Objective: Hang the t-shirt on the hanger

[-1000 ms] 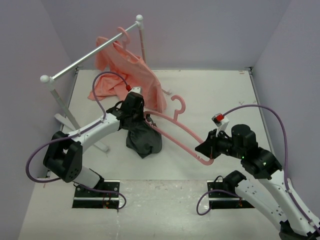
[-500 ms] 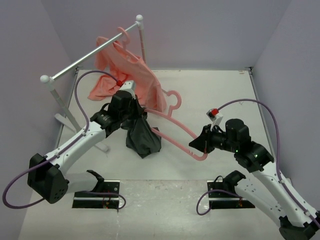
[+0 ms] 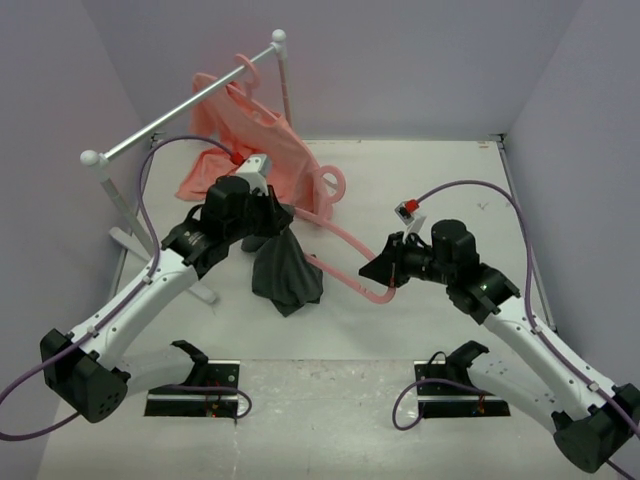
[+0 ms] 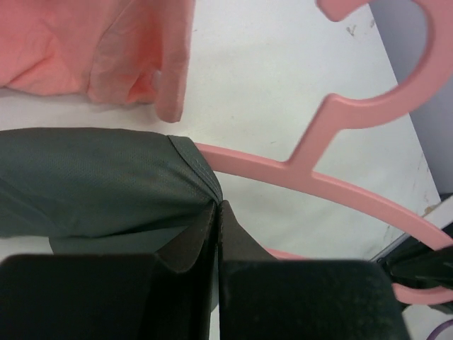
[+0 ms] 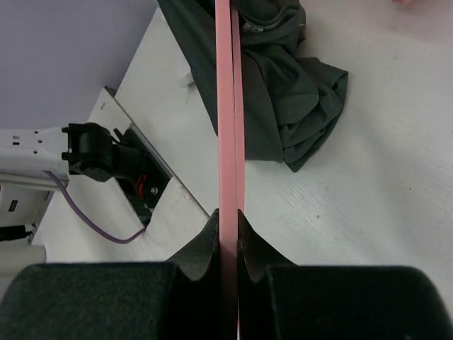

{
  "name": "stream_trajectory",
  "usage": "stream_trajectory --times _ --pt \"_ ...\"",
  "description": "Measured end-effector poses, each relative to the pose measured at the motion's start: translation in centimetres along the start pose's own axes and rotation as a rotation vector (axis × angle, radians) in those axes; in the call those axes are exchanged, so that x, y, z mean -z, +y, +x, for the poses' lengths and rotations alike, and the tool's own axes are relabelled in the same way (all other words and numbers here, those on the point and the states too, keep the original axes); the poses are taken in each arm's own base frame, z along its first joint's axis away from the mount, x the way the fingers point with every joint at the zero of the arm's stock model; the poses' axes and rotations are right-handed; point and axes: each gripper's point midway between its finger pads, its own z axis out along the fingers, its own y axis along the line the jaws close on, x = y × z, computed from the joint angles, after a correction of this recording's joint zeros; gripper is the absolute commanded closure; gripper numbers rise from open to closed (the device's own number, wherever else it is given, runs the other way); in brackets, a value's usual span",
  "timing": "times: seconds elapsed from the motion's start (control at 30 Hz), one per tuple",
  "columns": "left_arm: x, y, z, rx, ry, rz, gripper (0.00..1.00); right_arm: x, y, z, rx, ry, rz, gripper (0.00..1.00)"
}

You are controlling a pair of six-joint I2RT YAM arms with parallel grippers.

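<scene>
From above, your left fingers (image 3: 274, 213) pinch the t-shirt (image 3: 285, 278) near the worktop's (image 3: 440, 180) middle. The right fingers (image 3: 392, 270) clamp the hanger (image 3: 372, 296). The right edge offers room, while the rack (image 3: 170, 120) and pink garment (image 3: 250, 130) crowd the far-left corner.

Left wrist: one hanger (image 4: 340, 185) arm enters the t-shirt's (image 4: 92, 177) collar.

Right wrist: the other arm looks bare.

No text, number, brand or sign can be read in any view. A red mark (image 3: 405, 210) is carried on the right arm's wrist camera and another red mark (image 3: 238, 157) on the left arm's; both are too small to be deciphered.
</scene>
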Motion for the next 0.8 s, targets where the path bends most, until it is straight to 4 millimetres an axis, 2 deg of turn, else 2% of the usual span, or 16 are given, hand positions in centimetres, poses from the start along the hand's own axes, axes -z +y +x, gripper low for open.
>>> stream_trajectory --times 0.13,0.33,0.67,0.8 --pt "1.6 -1.6 -1.3 -0.069 -0.006 0.065 1.0 0.3 0.3 -0.8 0.037 -0.076 -0.027 1.0" --pt "3.4 -3.9 -1.6 -0.148 0.021 0.185 1.0 0.6 1.2 -1.9 0.093 -0.173 -0.084 1.0" --pt "5.1 -5.6 -0.1 -0.232 0.089 0.258 1.0 -2.7 2.4 -1.9 0.121 -0.159 -0.185 1.0" --pt "6.4 -6.2 -1.1 -0.27 0.075 0.23 1.0 -3.8 2.4 -2.4 0.157 -0.178 -0.177 1.0"
